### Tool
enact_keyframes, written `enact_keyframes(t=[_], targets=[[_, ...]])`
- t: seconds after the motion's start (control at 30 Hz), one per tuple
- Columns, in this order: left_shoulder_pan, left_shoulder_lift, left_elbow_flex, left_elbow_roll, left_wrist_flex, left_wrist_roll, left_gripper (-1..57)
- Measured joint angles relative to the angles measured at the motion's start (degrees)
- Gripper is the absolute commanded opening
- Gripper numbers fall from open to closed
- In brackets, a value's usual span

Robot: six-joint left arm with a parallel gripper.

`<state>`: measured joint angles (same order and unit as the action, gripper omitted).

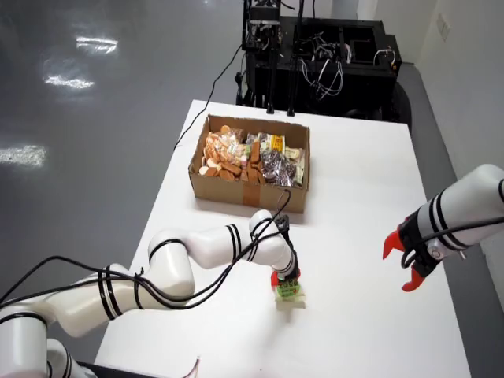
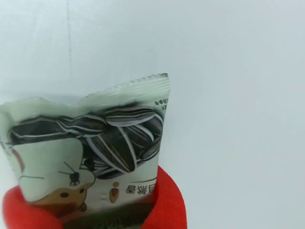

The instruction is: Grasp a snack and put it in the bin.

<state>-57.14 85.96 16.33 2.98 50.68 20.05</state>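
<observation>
- Overhead view: a white arm reaches in from the lower left across a white surface (image 1: 354, 197); its gripper (image 1: 287, 282) points down with red fingers (image 1: 277, 277) closed on a small pale-green snack packet (image 1: 289, 290), which sits low over the surface, some way back from the front edge and well short of the box
- Wrist view: the same snack packet (image 2: 90, 152), printed with striped sunflower seeds, fills the lower left; the red fingers (image 2: 164, 205) pinch its lower part, one on each side; its crimped top edge sticks out free beyond them
- Whether the packet is touching the surface or just clear of it cannot be told from either view
- The bin, an open cardboard box (image 1: 249, 187), stands further back on the surface, already holding other snack packs (image 1: 252, 156); a strip of bare surface lies between it and the gripper
- A second white arm (image 1: 453, 216) with its red claw (image 1: 409, 264) hangs at the right of the overhead view, well apart from the packet
- To do this step well, in my judgement: keep the grip firm, since the packet is thin and slippery; lift straight up high enough to pass the box's near wall; travel toward the box; release only once the packet is over the open inside, not over the rim
</observation>
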Motion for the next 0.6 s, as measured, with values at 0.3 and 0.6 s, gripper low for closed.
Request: enact_keyframes(t=[0.3,0.6], targets=[[-0.4,0.9,-3.2,2.7,3.4,-3.5,19.8],[0.2,1.0,-9.9,3.9,6.6,-5.9,14.3]])
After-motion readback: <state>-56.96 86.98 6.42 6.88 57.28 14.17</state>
